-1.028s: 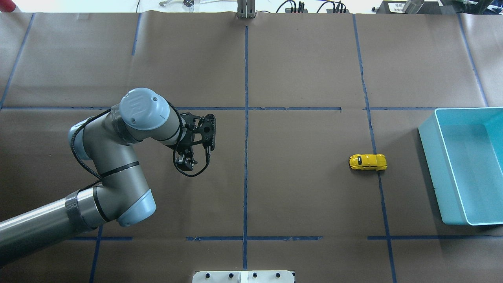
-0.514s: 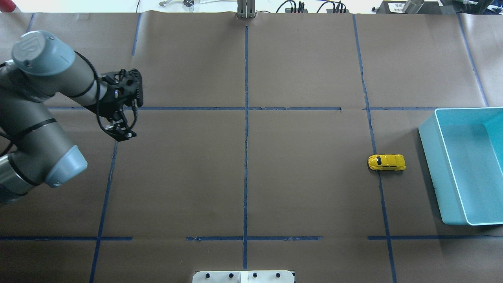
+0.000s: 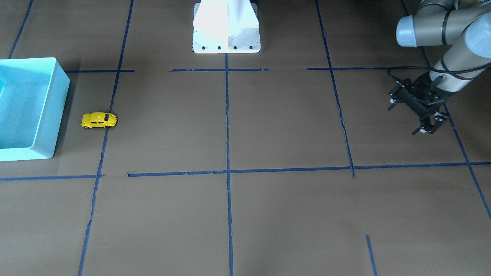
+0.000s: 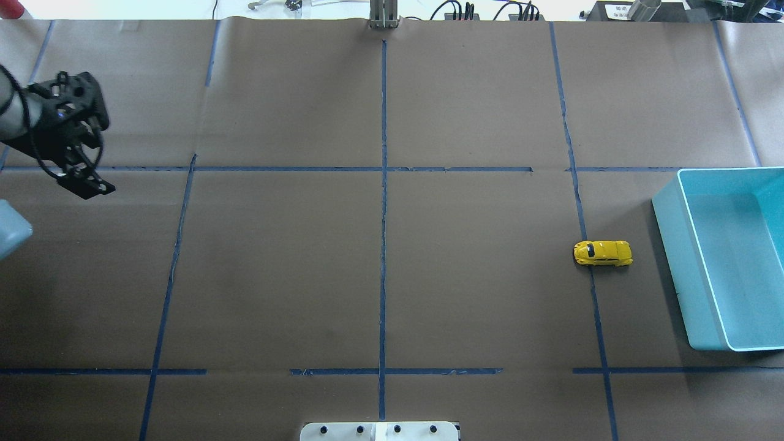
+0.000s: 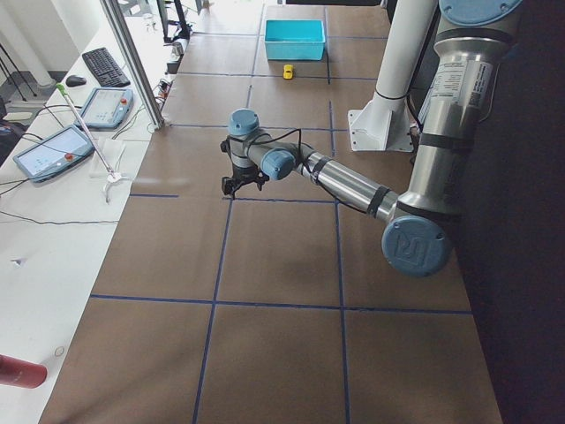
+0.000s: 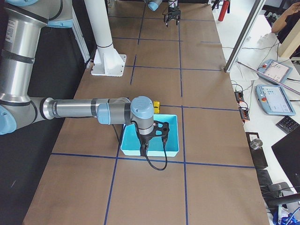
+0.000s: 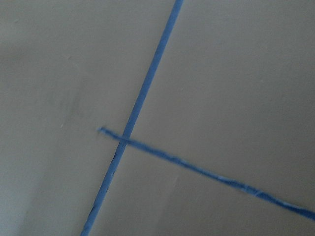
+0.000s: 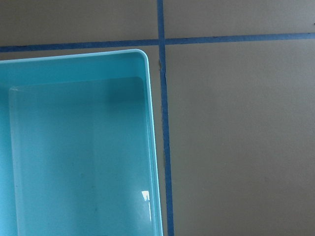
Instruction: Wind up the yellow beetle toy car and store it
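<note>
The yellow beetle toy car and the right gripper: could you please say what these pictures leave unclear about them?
- yellow beetle toy car: too small everywhere for fine detail; in exterior right, the right arm partly hides it.
- right gripper: shows only in exterior right; it is open there.

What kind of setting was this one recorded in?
Most likely a robotics lab workcell: a paper-covered table gridded with blue tape, touchscreen pendants on the side bench, and a white robot pedestal.

Bright yellow beetle toy car (image 4: 603, 253) (dark windows), turquoise bin (image 4: 677, 245), brown table cover (image 4: 478, 306), blue tape grid (image 4: 383, 245)
</note>
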